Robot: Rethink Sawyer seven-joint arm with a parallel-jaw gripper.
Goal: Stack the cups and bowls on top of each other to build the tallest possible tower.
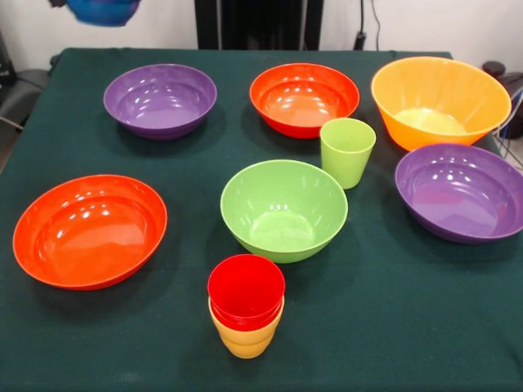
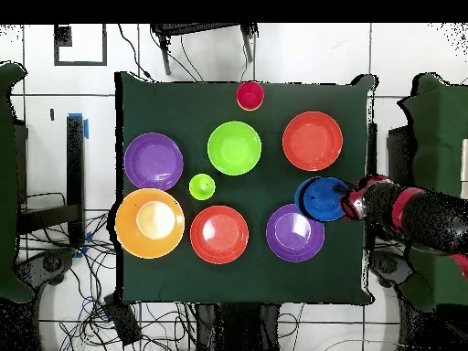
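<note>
A small blue bowl [image 1: 102, 11] hangs in the air above the table's left side. In the overhead view my gripper [image 2: 350, 203] is shut on the right rim of this blue bowl [image 2: 320, 198], which overlaps a purple bowl [image 2: 295, 233]. A red cup [image 1: 246, 291] sits nested in a yellow cup [image 1: 245, 339] at the near edge, making a low tower [image 2: 249, 95]. Behind it stands the light green bowl [image 1: 283, 209], with the green cup [image 1: 347, 151] upright beside it.
Spread over the green cloth are purple bowls [image 1: 160, 100] [image 1: 462, 192], red-orange bowls [image 1: 304, 98] [image 1: 88, 230] and a large orange bowl [image 1: 440, 100]. My arm [image 2: 411, 215] reaches in over the table's edge. Cables lie on the floor around the table.
</note>
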